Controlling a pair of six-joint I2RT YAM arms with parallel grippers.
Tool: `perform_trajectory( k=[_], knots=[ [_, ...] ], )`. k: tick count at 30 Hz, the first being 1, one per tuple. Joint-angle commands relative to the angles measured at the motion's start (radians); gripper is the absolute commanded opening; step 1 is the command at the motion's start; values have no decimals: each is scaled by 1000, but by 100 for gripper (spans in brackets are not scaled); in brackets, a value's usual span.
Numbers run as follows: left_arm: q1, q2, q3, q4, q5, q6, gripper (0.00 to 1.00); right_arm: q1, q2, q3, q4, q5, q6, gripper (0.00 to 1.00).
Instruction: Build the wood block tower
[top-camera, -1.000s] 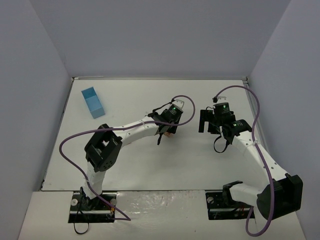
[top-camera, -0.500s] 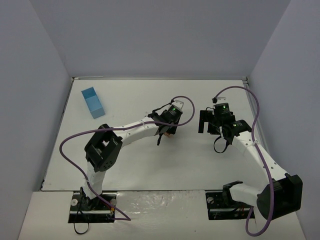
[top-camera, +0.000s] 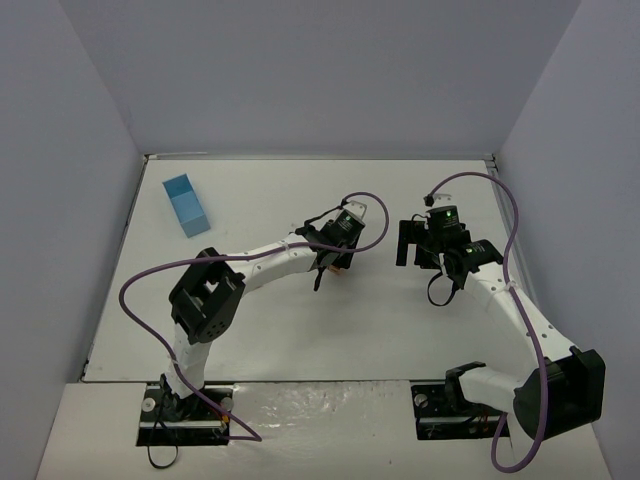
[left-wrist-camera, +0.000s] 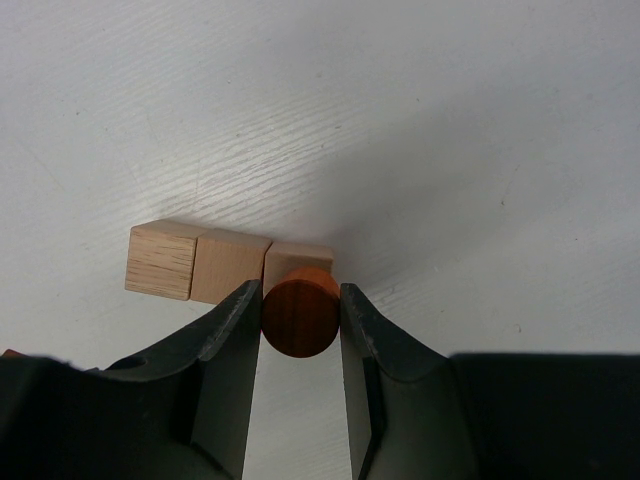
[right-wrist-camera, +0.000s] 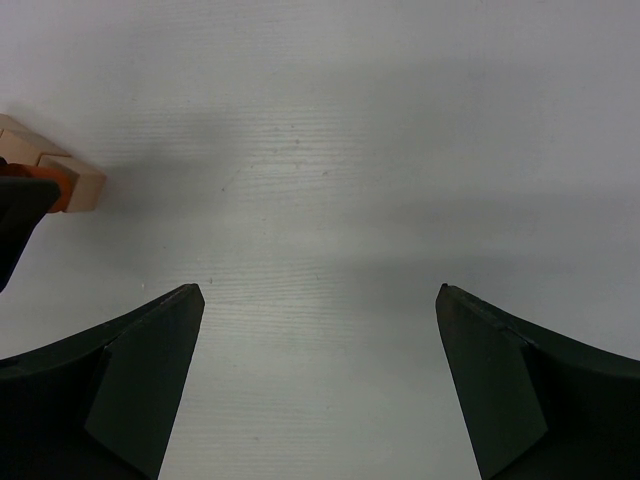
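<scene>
My left gripper (left-wrist-camera: 300, 298) is shut on a reddish-brown wooden cylinder (left-wrist-camera: 300, 320), held by its round sides with one flat end facing the camera. Just beyond it, three light tan cubes (left-wrist-camera: 228, 266) lie side by side in a row on the white table. The cylinder partly covers the rightmost cube (left-wrist-camera: 300, 254); whether they touch I cannot tell. From above, the left gripper (top-camera: 337, 262) sits mid-table over these blocks. My right gripper (right-wrist-camera: 320, 292) is open with only bare table between its fingers, and the tan cubes (right-wrist-camera: 82, 184) show at its far left. It (top-camera: 410, 243) hovers right of the left gripper.
A light-blue rectangular box (top-camera: 186, 204) lies at the back left of the table. A sliver of another reddish piece (left-wrist-camera: 6, 353) shows at the left edge of the left wrist view. Grey walls enclose the table on three sides.
</scene>
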Motion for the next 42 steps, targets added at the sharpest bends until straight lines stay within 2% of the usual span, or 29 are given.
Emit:
perform_trajectory(
  k=[1,42],
  knots=[
    [7,-23,12,36,-18,-9,0,-9,-9,-1,33,-2,3,100],
    [7,-28,3,64,-46,-1,1,-9,-12,-10,40,-18,0,100]
  ],
)
